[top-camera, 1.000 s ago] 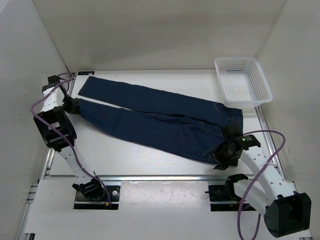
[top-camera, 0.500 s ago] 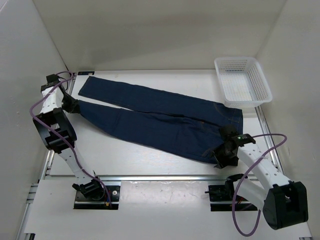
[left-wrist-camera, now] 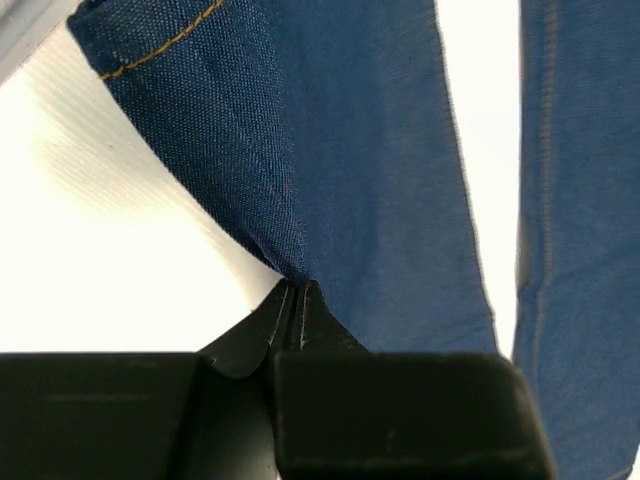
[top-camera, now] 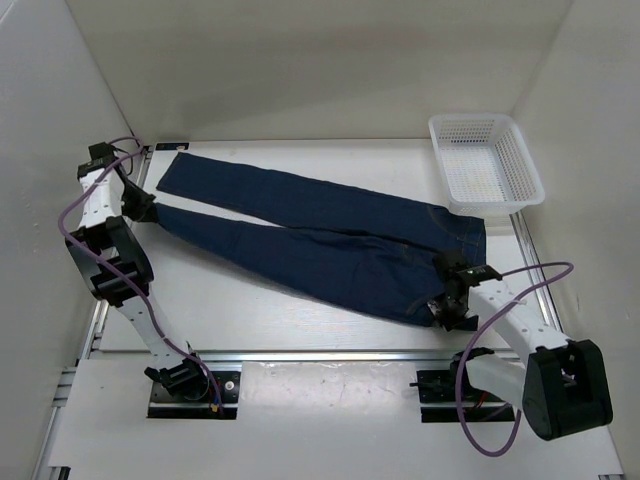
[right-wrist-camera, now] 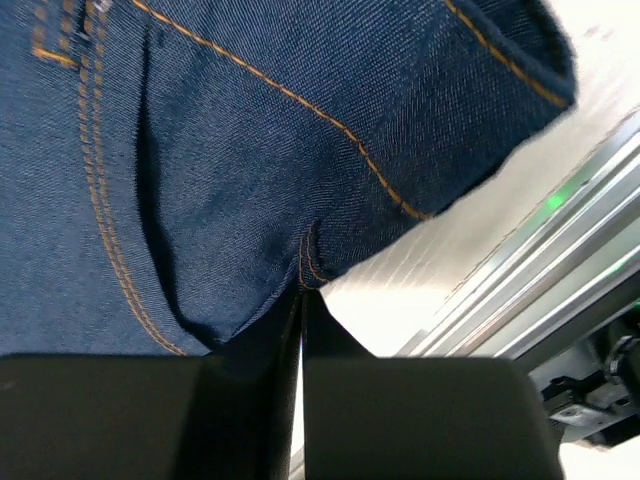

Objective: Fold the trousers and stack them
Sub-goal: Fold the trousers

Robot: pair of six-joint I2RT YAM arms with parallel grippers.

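The trousers (top-camera: 320, 235), dark navy denim with orange stitching, lie spread from the far left to the right of the table, with the nearer leg's hem end held up off it. Their two legs point left and the waist lies at the right. My left gripper (top-camera: 141, 208) is shut on the edge of the nearer leg close to its hem. In the left wrist view the cloth (left-wrist-camera: 380, 150) puckers into the closed tips (left-wrist-camera: 297, 286). My right gripper (top-camera: 444, 305) is shut on the near corner of the waist. There the denim (right-wrist-camera: 250, 150) is pinched at a seam between the tips (right-wrist-camera: 303, 290).
A white mesh basket (top-camera: 485, 160) stands at the far right corner. An aluminium rail (top-camera: 330, 355) runs along the near edge of the table, just beside the right gripper, and shows again as the rail (right-wrist-camera: 560, 270). White walls enclose the table on three sides.
My right gripper has shut on the waist corner, and its arm has swung a little to the left. My left gripper, still shut on the leg, has edged slightly toward the far left.
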